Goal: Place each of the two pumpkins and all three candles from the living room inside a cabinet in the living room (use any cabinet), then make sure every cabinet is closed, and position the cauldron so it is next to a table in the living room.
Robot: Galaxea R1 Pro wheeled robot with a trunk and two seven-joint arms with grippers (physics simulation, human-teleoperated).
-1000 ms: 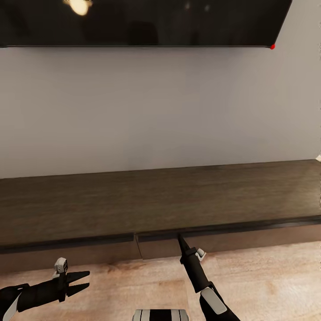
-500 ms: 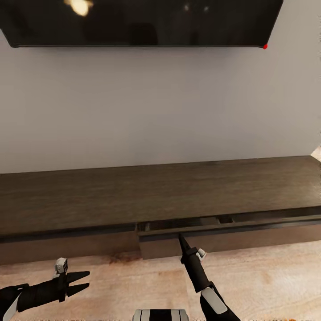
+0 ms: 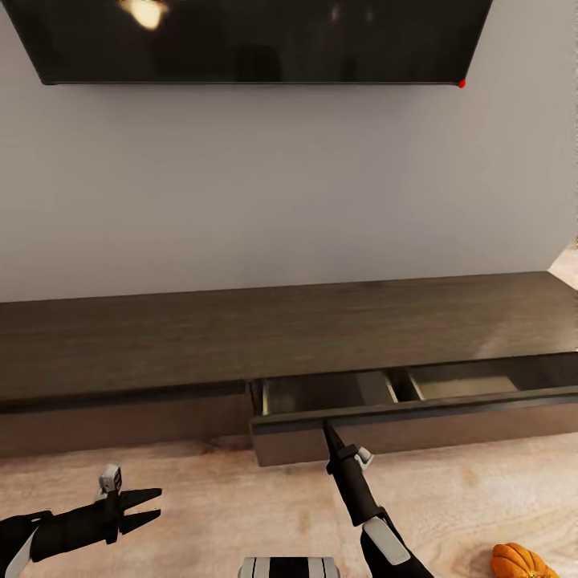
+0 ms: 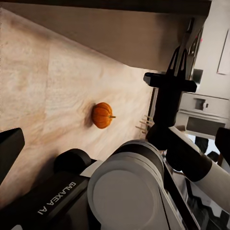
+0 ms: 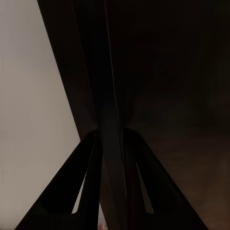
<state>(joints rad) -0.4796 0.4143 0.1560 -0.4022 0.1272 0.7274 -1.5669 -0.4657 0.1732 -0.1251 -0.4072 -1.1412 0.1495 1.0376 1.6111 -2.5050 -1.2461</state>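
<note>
Right now, facing long low dark-brown cabinet against a pale wall, black TV screen mounted above. Right-hand drawer of cabinet pulled partway out, pale interior showing, divider inside; left drawer front flush and closed.

Right gripper at the top edge of the open drawer front, arm reaching up from lower centre of head view. Right wrist view: two dark fingers either side of a thin dark panel edge, clamped on drawer front lip.

Left gripper low at left over the light wood floor, well apart from cabinet, holding nothing; fingers apart in a small V.

One orange ribbed pumpkin on the floor at lower right corner of head view, partly cut off by frame edge, well apart from drawer and from both grippers. Same pumpkin in left wrist view, sitting upright on the floor, short stem looking sideways only because the view is tilted, right arm rising beside it toward cabinet underside.

Grey-white robot base at bottom centre of head view.
</note>
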